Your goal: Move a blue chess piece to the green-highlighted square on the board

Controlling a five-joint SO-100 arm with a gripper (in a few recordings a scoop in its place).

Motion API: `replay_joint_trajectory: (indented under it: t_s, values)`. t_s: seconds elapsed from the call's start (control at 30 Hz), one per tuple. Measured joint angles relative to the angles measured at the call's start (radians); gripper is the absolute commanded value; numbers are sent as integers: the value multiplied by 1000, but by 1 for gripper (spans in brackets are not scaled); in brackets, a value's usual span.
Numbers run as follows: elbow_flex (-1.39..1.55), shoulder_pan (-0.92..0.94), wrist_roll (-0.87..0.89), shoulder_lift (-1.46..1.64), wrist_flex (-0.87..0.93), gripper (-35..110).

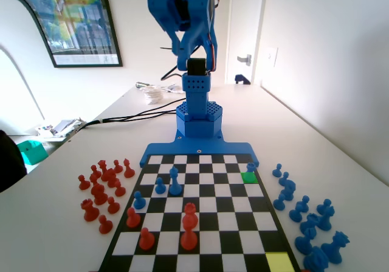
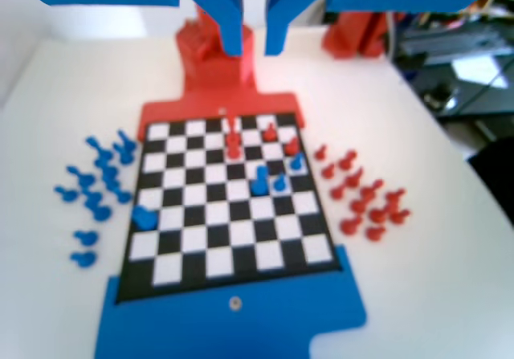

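The blue arm is standing raised high above the flat black-and-white chequered board [image 1: 200, 205], its blue plastic edge joined to the arm's base at the far end in the fixed view. In the wrist view the two-finger gripper [image 2: 253, 34] is hanging down from the top edge with its two blue jaws apart and a narrow gap between them, holding nothing and sitting well above the pieces. The small blue plastic rook with a broad flat top [image 1: 250, 168] is standing upright at the far edge of the solid bright green square [image 1: 249, 177] near the right side of the board in the fixed view; whether its base is resting fully inside that cell I cannot tell. In the wrist view the same rook [image 2: 144, 217] is showing at the board's left side, somewhat blurred. A taller blue piece with a slender stem [image 1: 175, 181] is standing among other blue pawns left of centre in the fixed view, three red pawns [image 1: 189, 223] are standing toward the near end, and a pale yellow-green cell [image 1: 279, 261] is lying at the near right corner. Spare red pieces [image 1: 102, 190] are clustering off the board on the left, spare blue pieces [image 1: 307, 220] on the right.
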Motion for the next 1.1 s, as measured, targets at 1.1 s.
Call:
replay_joint_trajectory:
  t_s: [1.1]
  values:
    - [218, -87, -204, 558, 61, 1]
